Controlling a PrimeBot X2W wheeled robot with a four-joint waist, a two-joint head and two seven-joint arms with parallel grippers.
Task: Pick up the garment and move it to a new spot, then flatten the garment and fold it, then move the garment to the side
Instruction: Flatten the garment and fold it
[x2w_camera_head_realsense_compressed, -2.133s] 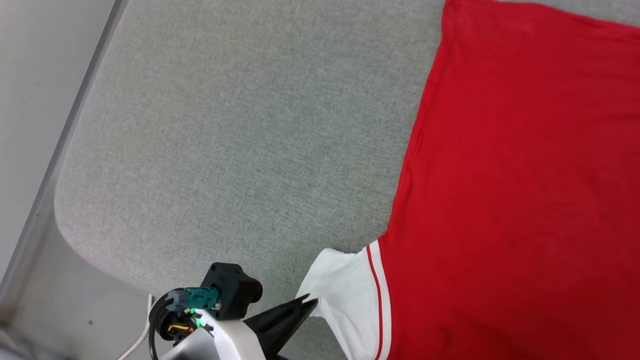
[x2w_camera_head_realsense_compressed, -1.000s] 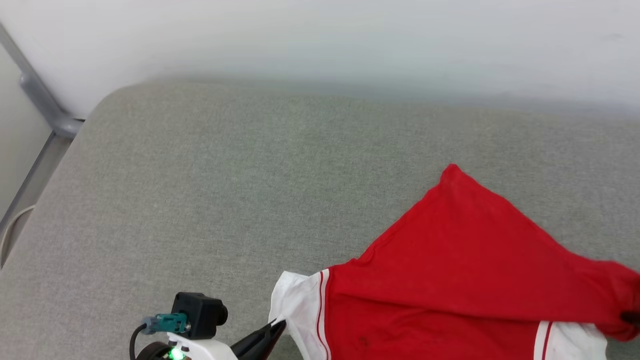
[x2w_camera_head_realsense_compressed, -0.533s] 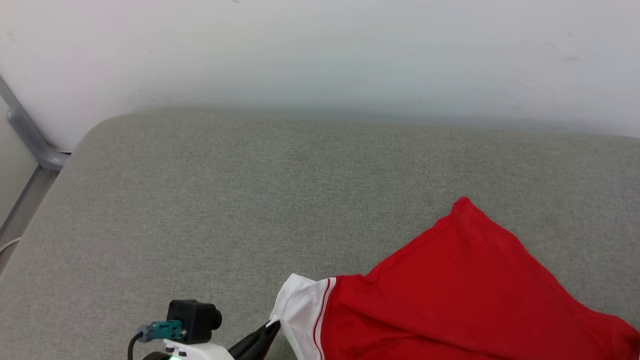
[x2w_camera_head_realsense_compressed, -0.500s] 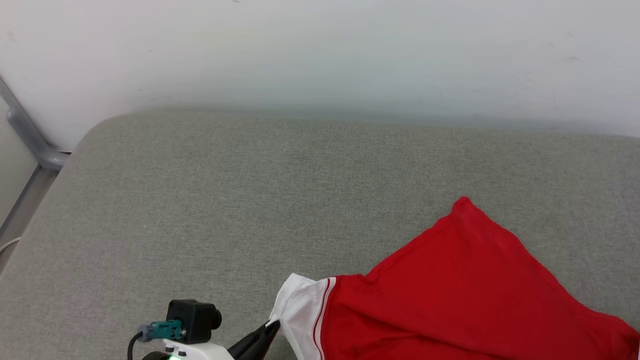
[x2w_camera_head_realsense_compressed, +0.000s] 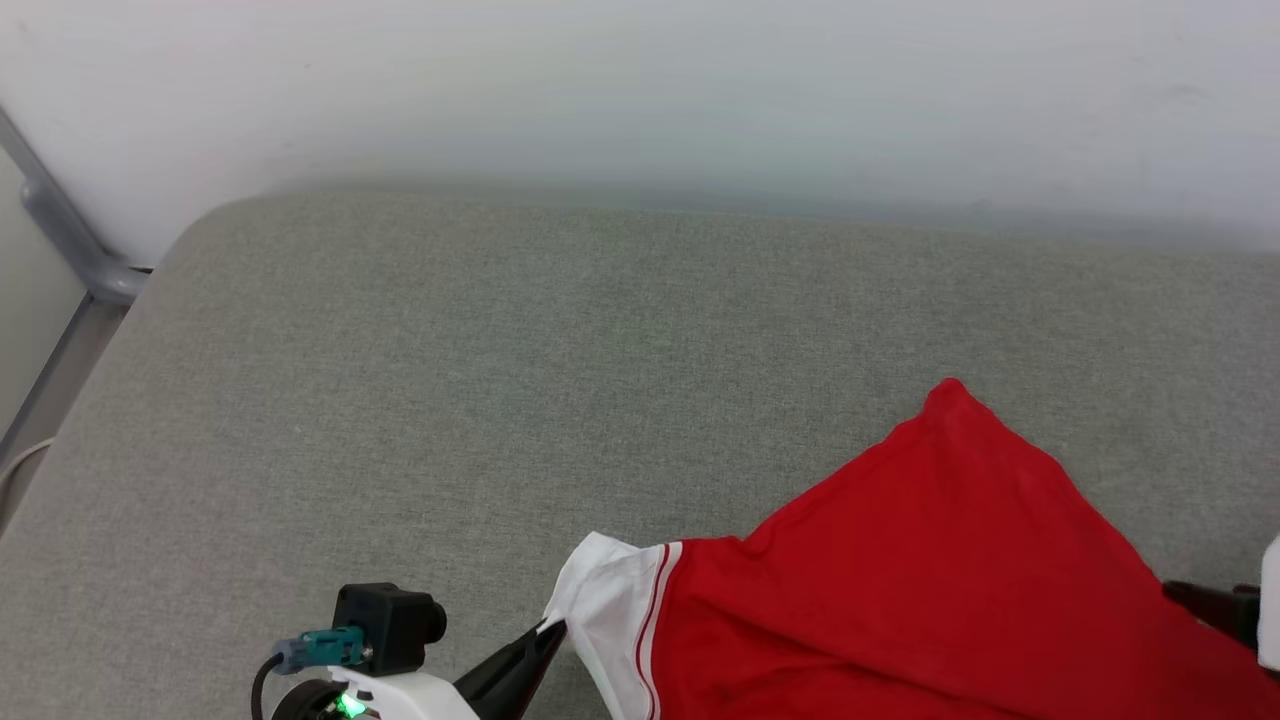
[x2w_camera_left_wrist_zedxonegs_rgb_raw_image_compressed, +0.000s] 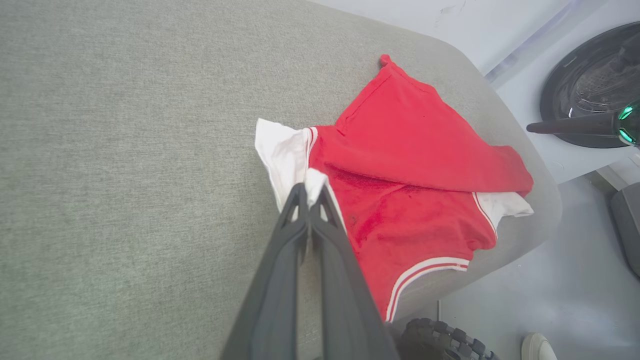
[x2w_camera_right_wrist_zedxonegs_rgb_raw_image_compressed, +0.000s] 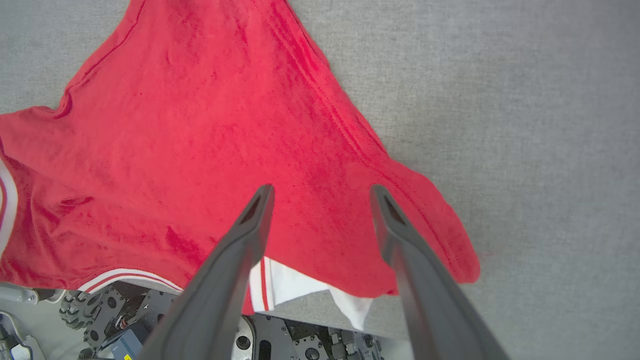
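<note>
Your right gripper (x2w_camera_right_wrist_zedxonegs_rgb_raw_image_compressed: 320, 190) just let go, jaws wide; left gripper (x2w_camera_left_wrist_zedxonegs_rgb_raw_image_compressed: 310, 192) still pinches the red jersey (x2w_camera_head_realsense_compressed: 900, 580) by its sleeve (x2w_camera_left_wrist_zedxonegs_rgb_raw_image_compressed: 282, 150). Flatten next.

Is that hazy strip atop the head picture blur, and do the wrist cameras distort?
Head view: wall and far grey pad soft, no hard shadows. Left wrist view: garment sharp, soft shadow under its folded flap. Right wrist view: right fingers loom oversized near the wide lens, fabric crisp.

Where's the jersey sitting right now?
In the head view the garment lies folded over at the lower right of the grey cushion, by its near edge, one white sleeve pinched in the left gripper.
</note>
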